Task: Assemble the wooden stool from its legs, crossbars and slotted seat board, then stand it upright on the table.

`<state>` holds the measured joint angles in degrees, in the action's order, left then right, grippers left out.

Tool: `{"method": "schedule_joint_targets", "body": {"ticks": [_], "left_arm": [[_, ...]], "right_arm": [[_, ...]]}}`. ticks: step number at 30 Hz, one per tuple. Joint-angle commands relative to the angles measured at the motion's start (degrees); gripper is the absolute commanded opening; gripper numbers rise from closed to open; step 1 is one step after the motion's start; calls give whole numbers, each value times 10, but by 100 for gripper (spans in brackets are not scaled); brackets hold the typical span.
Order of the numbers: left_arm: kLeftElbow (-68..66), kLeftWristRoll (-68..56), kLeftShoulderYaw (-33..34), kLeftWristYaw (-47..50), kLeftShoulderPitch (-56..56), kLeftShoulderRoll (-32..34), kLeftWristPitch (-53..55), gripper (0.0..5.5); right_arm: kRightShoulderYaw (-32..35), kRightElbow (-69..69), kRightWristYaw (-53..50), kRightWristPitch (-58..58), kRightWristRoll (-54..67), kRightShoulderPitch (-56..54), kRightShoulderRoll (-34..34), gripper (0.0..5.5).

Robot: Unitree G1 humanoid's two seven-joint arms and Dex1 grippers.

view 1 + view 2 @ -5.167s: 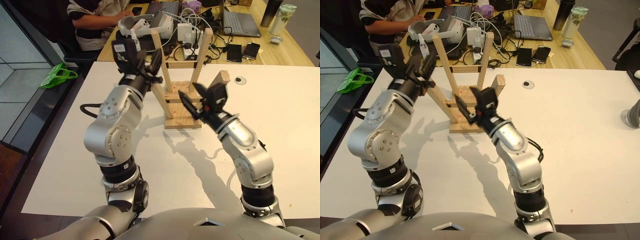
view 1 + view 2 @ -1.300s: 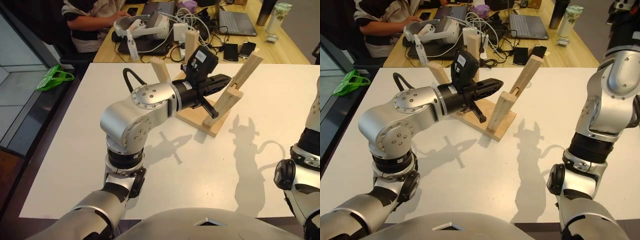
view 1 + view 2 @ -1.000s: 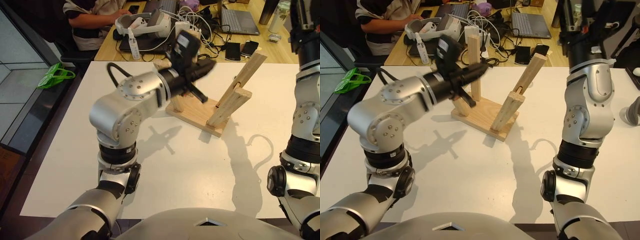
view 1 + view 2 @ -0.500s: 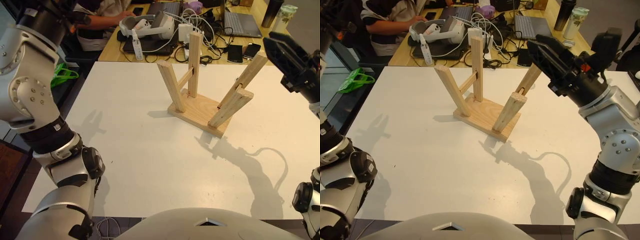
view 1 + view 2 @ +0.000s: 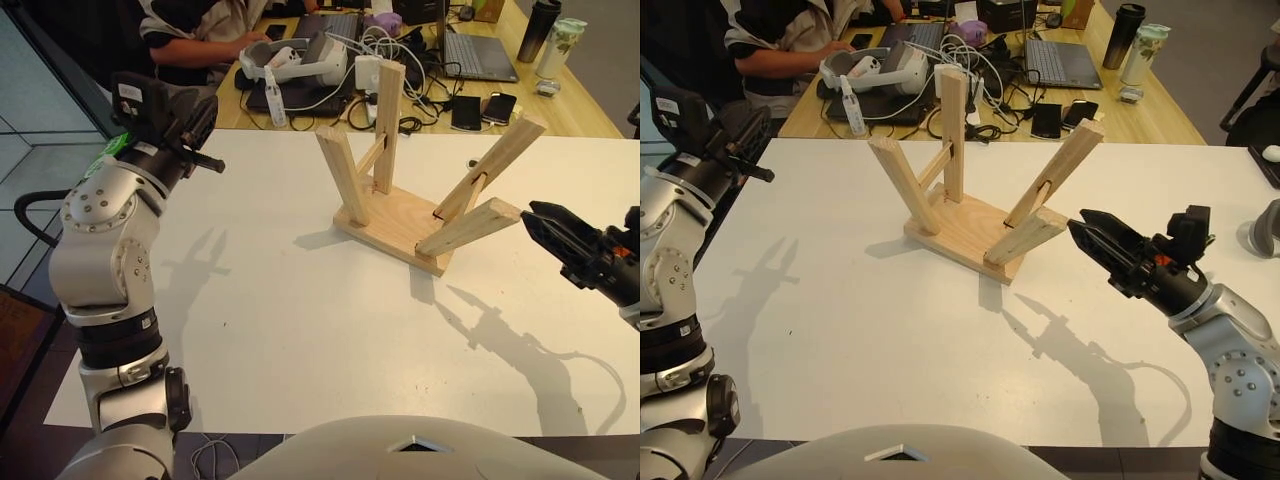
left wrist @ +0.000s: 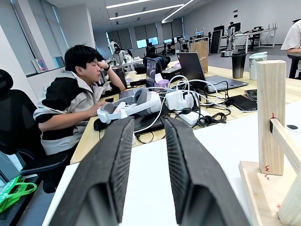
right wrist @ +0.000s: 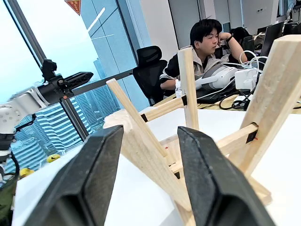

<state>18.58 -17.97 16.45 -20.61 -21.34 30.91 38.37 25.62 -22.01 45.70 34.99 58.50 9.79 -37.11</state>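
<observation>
**Inverted stool before righting.** The wooden stool (image 5: 400, 215) is shown upside down just ahead of the right hand (image 5: 535, 218). Its seat board (image 5: 385, 222) is laid flat on the surface (image 5: 300, 330) and its four legs are pointed upward. The right hand is held open with nothing between its fingers, its tips near the end of the lowest-leaning leg (image 5: 468, 226). The left hand (image 5: 205, 135), likewise open and empty, is raised well apart from the stool, on the side opposite the right hand. The stool is not yet stood upright. The two legs nearest the right hand are seen to lean further than the far pair. If the stool is turned by one such leg, that leg may be levered out of its slot, or the frame may be toppled.
</observation>
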Motion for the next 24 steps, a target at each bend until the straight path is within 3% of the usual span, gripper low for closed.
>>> {"method": "schedule_joint_targets", "body": {"ticks": [1,6,12,14,19,24], "left_arm": [[9,-2,-10,6,4,-7,3,116],[21,-3,-21,13,5,-15,9,116],[25,-6,-29,13,30,-19,16,116],[18,7,-43,11,50,-12,17,116],[-35,102,-151,-31,105,68,3,116],[-46,120,-175,-51,91,66,-13,116]], "right_arm": [[-111,48,-13,-29,-156,80,-5,216],[-124,69,-59,-71,-152,51,24,216],[-20,96,-189,-24,4,-106,87,216],[-58,94,-164,-25,-52,-84,64,216],[-257,166,-76,-150,-328,-19,-3,216],[-307,221,-46,-211,-387,-64,48,216]]}}
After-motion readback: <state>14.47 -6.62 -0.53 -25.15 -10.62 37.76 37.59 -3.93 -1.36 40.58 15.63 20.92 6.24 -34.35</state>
